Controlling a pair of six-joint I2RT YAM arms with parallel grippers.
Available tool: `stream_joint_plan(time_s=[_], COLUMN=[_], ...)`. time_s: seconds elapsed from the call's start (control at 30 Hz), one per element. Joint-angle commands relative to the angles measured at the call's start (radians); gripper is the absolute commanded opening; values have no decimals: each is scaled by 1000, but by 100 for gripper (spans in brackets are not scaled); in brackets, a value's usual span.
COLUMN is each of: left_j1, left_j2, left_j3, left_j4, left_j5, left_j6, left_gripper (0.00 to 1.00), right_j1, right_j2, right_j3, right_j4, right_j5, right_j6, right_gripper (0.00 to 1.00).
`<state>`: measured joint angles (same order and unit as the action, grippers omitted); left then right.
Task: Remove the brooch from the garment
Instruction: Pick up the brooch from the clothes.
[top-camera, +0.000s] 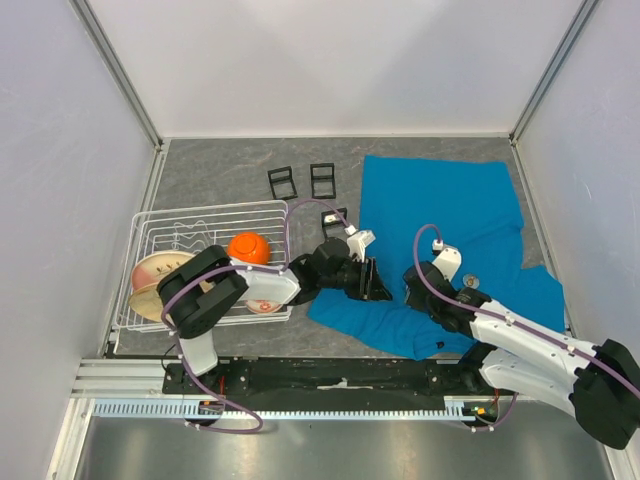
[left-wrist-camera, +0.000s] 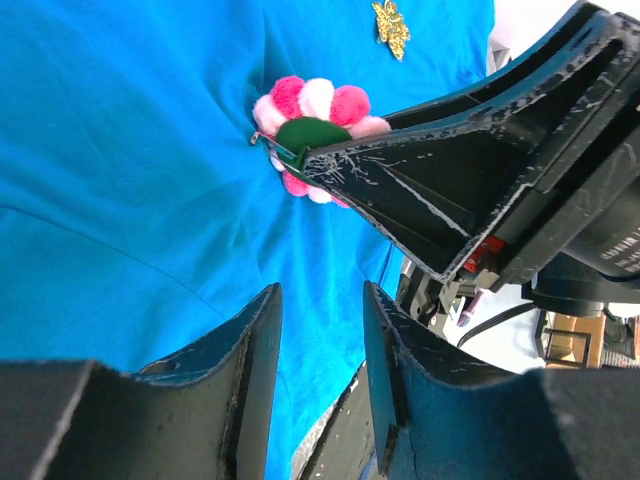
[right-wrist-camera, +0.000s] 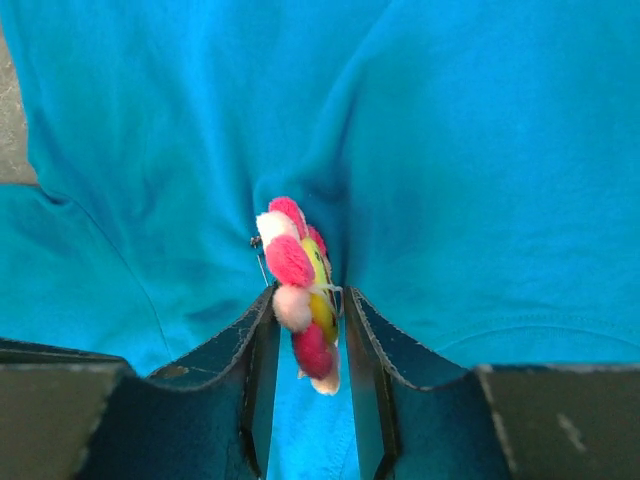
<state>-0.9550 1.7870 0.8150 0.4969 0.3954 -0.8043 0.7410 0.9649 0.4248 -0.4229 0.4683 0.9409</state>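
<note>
If yanked while pinned, could tear the garment (right-wrist-camera: 480, 150) or lose the brooch (right-wrist-camera: 300, 290) from the right gripper (right-wrist-camera: 307, 302) (pinch uncertain; left gripper (left-wrist-camera: 320, 295) spread, empty).

No legible text, tiny white print on a black housing (left-wrist-camera: 618, 238) (too blurred to read)

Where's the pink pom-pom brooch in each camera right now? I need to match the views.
Right wrist: the brooch sits at centre, between the fingers of the right gripper.
Left wrist: upper centre, partly behind a right gripper finger.
Top external: cannot be made out; hidden where the left gripper and right gripper meet.
Shared landmark: the teal garment it is pinned to.
</note>
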Motion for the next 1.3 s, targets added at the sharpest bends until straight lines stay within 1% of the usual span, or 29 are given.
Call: stream_joint_plan(time_s=[0.0,0.1,0.2,0.27,0.3,0.4,0.43,0.53,0.67,0.7,0.83,0.87,1.0,1.1,1.13,1.23,1.27], left_j1=[-2,-2,-2,-1,-2,-4,-2,-5,-7,-5,-13,-16,-21,-22,-22,-22,-22], left_j2=[46,78,97,110,117,133,135,129,121,120,124,126,124,121,121,115,114], left_j3=[56,55,43,39,38,32,27,3,-23,-23,-24,-22,-17,-14,-14,-14,-11], left_j4=[43,42,42,42,42,43,46,66,77,78,95,97,107,108,108,108,108], left_j5=[49,45,31,31,33,43,45,48,48,51,57,59,62,65,65,66,66], left_j6=[-16,-13,-9,-4,-4,-6,-6,-12,-16,-16,-22,-22,-27,-27,-27,-26,-26], left_gripper=[44,40,38,37,36,31,29,28,26,26,26,25,25,25,25,26,26], right_j1=[-8,-9,-9,-9,-11,-9,-11,-9,-17,-23,-35,-40,-61,-71,-72,-83,-86], right_j2=[-22,-15,-18,-31,-32,-23,-11,-3,6,14,60,67,109,129,132,123,115], right_j3=[-6,-15,-26,-32,-38,-38,-37,-32,-32,-24,11,18,46,51,51,42,35], right_j4=[-45,-34,-2,36,45,59,58,61,91,95,98,102,98,99,101,108,140], right_j5=[39,49,38,24,14,12,15,16,10,6,-6,-13,-34,-43,-48,-72,-85], right_j6=[39,35,12,-11,-16,-17,-17,-13,-8,-16,-62,-76,-109,-139,-143,-146,-151], right_gripper=[37,33,24,21,21,27,33,39,43,44,54,54,51,46,40,33,32])
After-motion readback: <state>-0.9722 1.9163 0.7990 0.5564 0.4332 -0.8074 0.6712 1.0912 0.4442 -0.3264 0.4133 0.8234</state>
